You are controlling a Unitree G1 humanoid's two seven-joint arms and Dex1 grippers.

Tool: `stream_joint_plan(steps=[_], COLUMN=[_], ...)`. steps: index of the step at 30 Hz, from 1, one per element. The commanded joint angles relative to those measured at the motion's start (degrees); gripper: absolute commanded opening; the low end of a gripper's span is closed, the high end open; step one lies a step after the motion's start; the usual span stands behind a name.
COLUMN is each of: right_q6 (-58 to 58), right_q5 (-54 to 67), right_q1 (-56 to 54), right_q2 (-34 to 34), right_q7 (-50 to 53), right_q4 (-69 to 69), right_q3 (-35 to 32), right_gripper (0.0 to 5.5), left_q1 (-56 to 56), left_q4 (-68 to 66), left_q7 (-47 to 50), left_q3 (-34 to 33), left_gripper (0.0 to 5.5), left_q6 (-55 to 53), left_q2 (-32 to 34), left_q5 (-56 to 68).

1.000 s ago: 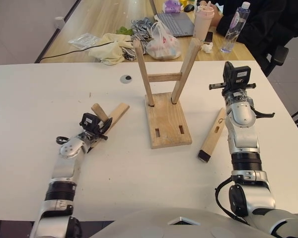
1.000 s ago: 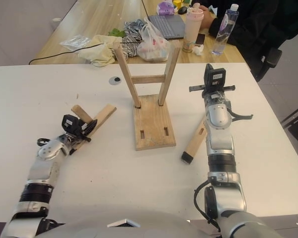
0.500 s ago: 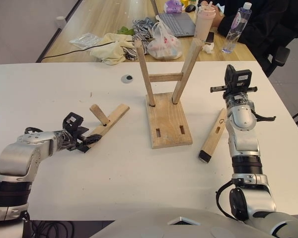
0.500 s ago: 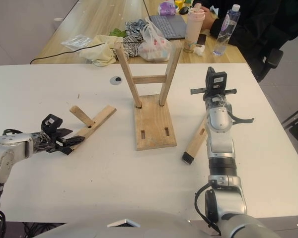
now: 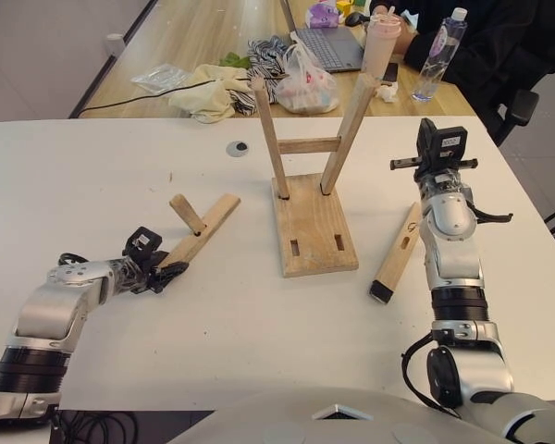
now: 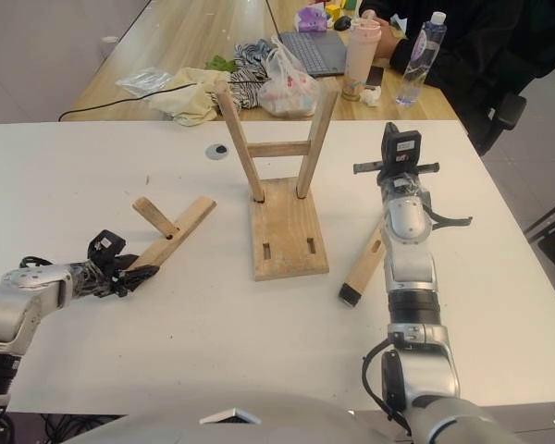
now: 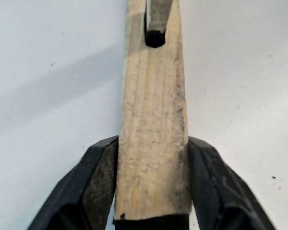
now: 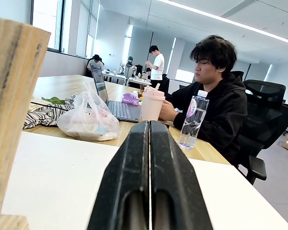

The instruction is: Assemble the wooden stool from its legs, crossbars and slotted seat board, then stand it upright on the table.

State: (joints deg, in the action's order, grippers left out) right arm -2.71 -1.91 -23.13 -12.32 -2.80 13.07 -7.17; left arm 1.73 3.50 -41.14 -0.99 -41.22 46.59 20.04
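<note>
**Half a stool, upside down**

The seat board (image 5: 313, 227) lies in the middle of the bench (image 5: 92, 176), with two legs (image 5: 270, 139) and a crossbar (image 5: 307, 144) already poking up. The left pincer (image 5: 165, 271) is clamped on the end of a third leg (image 5: 203, 231), probably to lift it toward the empty slots. The right pincer (image 8: 150, 158) is closed on nothing, parked near a loose leg (image 5: 397, 250). There's a cluttered wooden desk (image 5: 194, 37) behind.

Seat board (image 5: 313, 227) lies centred on the table (image 5: 259, 324), 2 legs (image 5: 268, 139) standing on it; loose leg (image 5: 397, 250) lies right, leg-and-crossbar piece (image 5: 203, 228) left, its near end in the left hand (image 5: 166, 271).
</note>
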Motion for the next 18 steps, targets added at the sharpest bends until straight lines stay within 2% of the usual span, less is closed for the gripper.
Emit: stream_joint_plan(steps=[1, 4, 6, 10, 13, 18], right_q6=[4.9, 13.1, 20.1, 36.5, 45.1, 52.7], right_q5=[8.8, 23.3, 33.5, 51.9, 63.7, 69.7], right_q1=[-3.5, -6.5, -9.0, -12.9, -14.8, -14.5], right_q2=[0.1, 0.3, -1.3, -4.6, -4.4, -4.8], right_q7=[-7.0, -16.2, -23.1, -33.4, -35.5, -38.2], right_q4=[-1.1, -4.4, -6.0, -10.6, -13.8, -16.7], right_q3=[-1.7, -5.3, -7.7, -10.4, -11.6, -7.8], right_gripper=[0.0, 0.25, 0.7, 1.27, 1.82, 2.6], left_q1=[0.0, -7.8, -13.7, -22.1, -27.2, -29.9], left_q4=[-1.0, -3.2, -2.6, 1.6, 4.1, 6.9], left_q7=[0.2, -1.6, -5.7, -11.7, -12.0, -13.4], left_q3=[-1.8, -13.9, -21.2, -28.3, -29.0, -20.5], left_gripper=[2.03, 2.01, 2.01, 2.01, 2.01, 2.01], left_q6=[-1.3, -7.9, -14.0, -22.0, -25.5, -25.0], left_q2=[-2.8, -3.5, -1.6, 0.5, -0.4, -3.5], left_q5=[1.7, 13.2, 23.6, 40.7, 50.9, 52.5])
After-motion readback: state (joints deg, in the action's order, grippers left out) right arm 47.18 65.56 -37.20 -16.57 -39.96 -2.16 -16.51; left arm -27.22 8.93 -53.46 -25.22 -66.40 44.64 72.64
